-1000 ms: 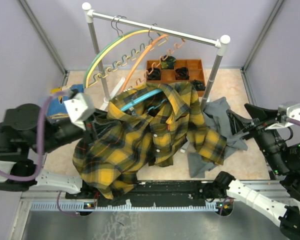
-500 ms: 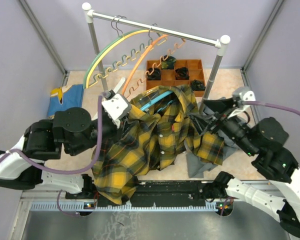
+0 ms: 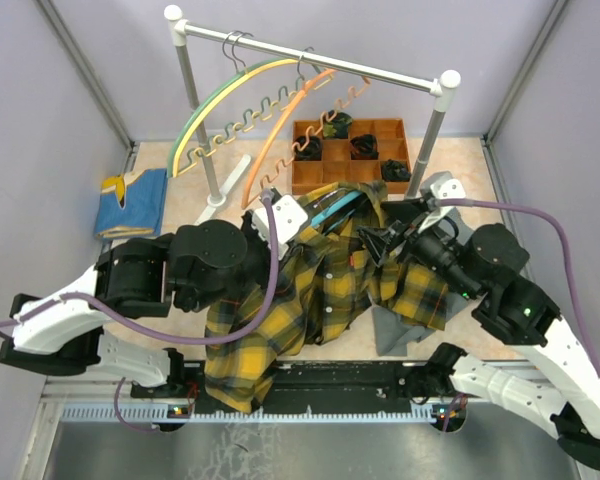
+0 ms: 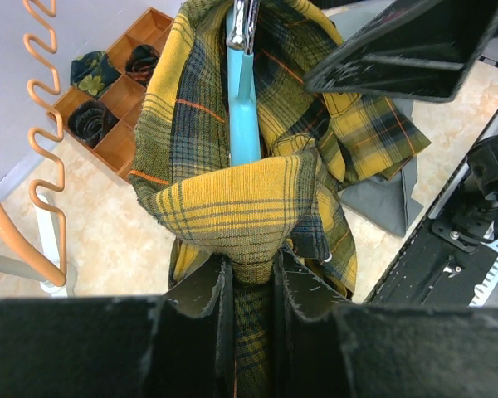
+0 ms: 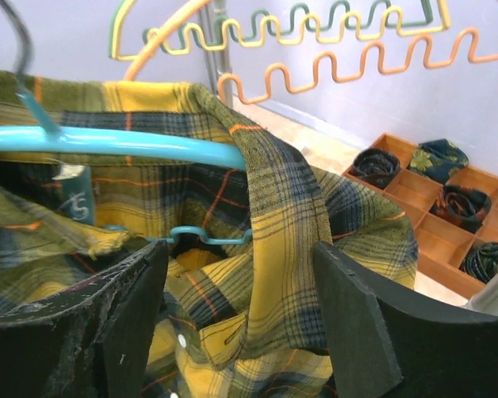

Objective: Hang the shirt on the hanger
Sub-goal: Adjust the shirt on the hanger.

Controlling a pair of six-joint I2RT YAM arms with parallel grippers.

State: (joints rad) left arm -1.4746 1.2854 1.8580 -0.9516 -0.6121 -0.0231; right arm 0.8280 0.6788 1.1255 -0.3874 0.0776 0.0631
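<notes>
Near the rack (image 3: 310, 55), the left gripper (image 4: 251, 278) is pinching a fold of the shirt (image 4: 232, 207), which is draping around the hanger (image 4: 243, 108). The right gripper (image 5: 241, 290) is hovering at the collar (image 5: 270, 174), fingers (image 5: 353, 319) spread; probably it must seat that shoulder next.

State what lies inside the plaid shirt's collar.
The blue hanger lies inside the shirt: one arm and a lower bar show. Plaid fabric covers its ends, so how far it reaches into the shoulders cannot be seen.

I see one small dark tag (image 5: 73, 197) inside the shirt (image 5: 274, 249) collar. Its pale mark looks like an S.
</notes>
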